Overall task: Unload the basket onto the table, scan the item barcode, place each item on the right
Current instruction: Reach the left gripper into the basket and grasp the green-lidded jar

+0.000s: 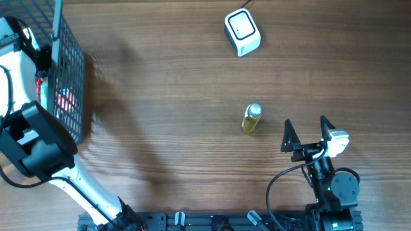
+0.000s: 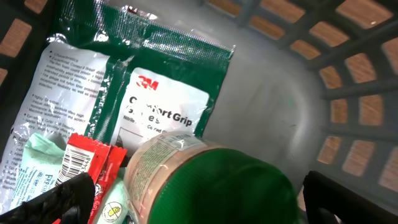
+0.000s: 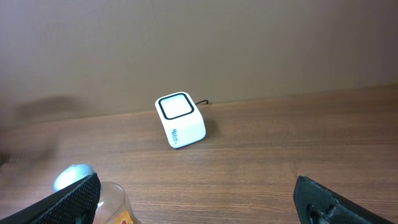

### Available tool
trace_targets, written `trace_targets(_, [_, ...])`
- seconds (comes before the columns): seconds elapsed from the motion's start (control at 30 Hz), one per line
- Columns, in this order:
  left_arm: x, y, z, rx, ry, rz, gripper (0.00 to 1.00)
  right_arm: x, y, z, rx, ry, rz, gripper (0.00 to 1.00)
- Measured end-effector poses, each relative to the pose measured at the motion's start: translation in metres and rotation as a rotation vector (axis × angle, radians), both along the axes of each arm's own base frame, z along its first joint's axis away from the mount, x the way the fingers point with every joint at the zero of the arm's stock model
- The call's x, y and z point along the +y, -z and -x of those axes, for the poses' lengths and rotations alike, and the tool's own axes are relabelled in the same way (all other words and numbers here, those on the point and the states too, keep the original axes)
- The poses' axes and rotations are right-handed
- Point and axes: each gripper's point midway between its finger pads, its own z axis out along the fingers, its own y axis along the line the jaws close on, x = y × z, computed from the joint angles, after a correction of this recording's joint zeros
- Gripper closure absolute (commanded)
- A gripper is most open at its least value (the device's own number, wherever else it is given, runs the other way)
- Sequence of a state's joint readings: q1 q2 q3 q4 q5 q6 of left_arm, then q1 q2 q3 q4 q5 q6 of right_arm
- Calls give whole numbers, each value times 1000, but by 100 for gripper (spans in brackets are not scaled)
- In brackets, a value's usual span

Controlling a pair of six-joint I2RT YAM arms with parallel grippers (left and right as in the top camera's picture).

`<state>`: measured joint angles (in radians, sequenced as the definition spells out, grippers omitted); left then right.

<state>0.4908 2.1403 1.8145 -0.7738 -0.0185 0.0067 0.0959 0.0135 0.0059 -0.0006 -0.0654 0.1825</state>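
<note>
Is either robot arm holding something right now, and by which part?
Nothing is held. The left tool hangs open over a green-lidded jar in the basket; the right tool is open above the table.

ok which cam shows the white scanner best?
Right wrist: the scanner sits centered, unblocked, with its top window and front face visible. Overhead shows it smaller, from above. Left wrist looks into the basket and shows none of it.
</note>
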Motion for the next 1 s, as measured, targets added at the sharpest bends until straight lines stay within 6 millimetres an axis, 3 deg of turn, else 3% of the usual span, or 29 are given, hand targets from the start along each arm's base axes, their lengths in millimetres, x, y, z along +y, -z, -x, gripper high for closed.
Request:
trace_targets(0.2, [5,12,5,45,-19,-21,5,0,0,0,0,0,0,0])
trace_targets(0.43, [12,20,13,95,-31,-53,51,0,0,0,0,0,0,0])
trace_targets(0.8, [16,8,26,118,-72,-74,57,0,0,0,0,0,0,0])
trace_targets(0.9, [13,-11,27,75,-83,-67,60,0,0,0,0,0,0,0])
trace_targets(1.0, [11,-48,26,-8,-106,-80,60,0,0,0,0,0,0,0])
